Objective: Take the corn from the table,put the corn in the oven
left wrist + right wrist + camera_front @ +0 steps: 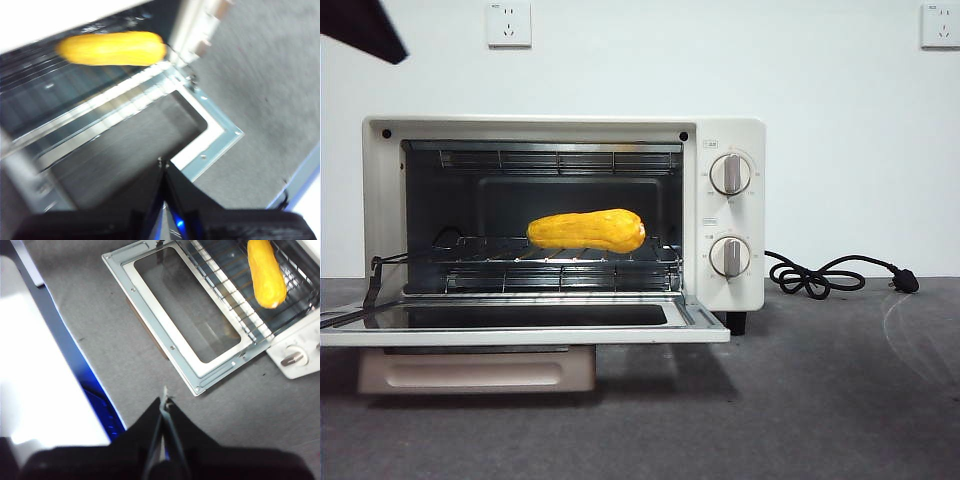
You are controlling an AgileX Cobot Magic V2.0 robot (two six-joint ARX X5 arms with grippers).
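Observation:
The yellow-orange corn [587, 231] lies on the wire rack inside the cream-white oven [735, 130], whose door [520, 335] hangs open and flat. In the left wrist view my left gripper [162, 162] is shut and empty, hovering above the open door [220, 132] with the corn [112, 48] beyond it. My right gripper [164, 402] is shut and empty too, held over the grey table [125, 365] in front of the door [150, 315], well away from the corn [266, 272]. A black arm tip [360, 28] shows at the front view's top left corner.
Two round knobs [731, 174] sit on the oven's right panel. A black cord with its plug [820, 277] lies coiled on the table [820, 400] to the oven's right. A pale tray [475, 370] sits under the open door. White wall sockets [509, 24] are behind.

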